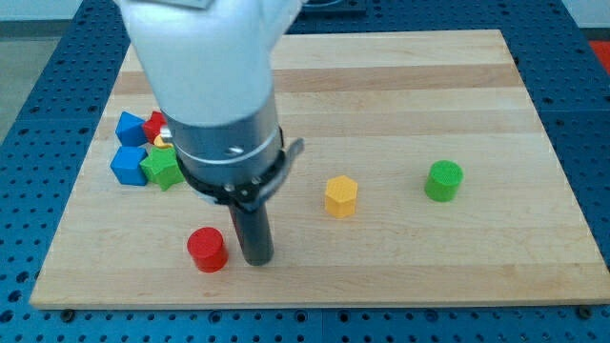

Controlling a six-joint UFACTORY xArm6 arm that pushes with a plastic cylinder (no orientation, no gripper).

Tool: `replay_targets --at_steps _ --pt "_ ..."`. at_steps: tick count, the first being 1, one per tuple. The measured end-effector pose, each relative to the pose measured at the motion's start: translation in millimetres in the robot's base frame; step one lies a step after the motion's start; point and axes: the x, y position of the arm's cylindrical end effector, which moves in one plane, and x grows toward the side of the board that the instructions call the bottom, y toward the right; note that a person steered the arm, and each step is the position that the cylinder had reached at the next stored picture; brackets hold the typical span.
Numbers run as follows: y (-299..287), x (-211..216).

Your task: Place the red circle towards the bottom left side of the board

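the red circle (207, 250) stands upright near the board's bottom left.

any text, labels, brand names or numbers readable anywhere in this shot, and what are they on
None: no words, numbers or signs can be read.
The wooden board, the red circle, the yellow block, the green cylinder and the arm's white housing all show plain surfaces.

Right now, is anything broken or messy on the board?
Nothing stands out. The red circle sits upright just left of my tip. The yellow block and green cylinder stand apart, and the other blocks huddle at the board's left edge.
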Motion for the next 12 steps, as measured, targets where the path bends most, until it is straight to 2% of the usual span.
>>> replay_targets --at_steps 2,4,10,11,12 --pt "13.0 22.8" --pt "-11.1 7.6" --pt "-74.3 2.6" --pt "-31.4 2.4" --pt "-36.3 -44.0"
